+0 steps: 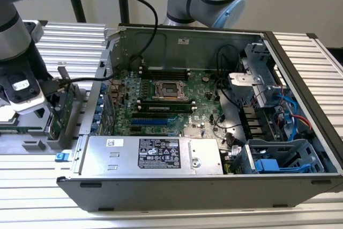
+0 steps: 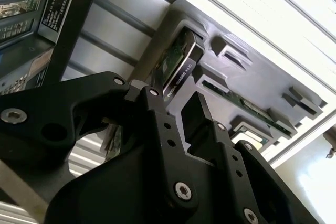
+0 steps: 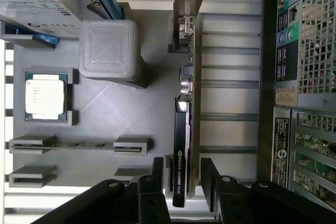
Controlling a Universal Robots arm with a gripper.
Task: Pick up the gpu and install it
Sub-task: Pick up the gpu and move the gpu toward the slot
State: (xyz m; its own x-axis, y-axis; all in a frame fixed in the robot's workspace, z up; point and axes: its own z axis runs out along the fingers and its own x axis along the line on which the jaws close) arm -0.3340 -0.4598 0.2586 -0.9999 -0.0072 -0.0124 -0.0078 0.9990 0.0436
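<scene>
Black-fingered, straddles the gpu (image 3: 181,124) with the gripper (image 3: 184,174) narrowly open, seemingly not clamped yet, thanks to the holder (image 3: 131,114) keeping it on edge, both faces free.

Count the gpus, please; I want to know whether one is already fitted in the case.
1: the gpu stands on edge in the gray tray beside the case, the open gripper straddling its end. The power supply could hide part of the board.
</scene>
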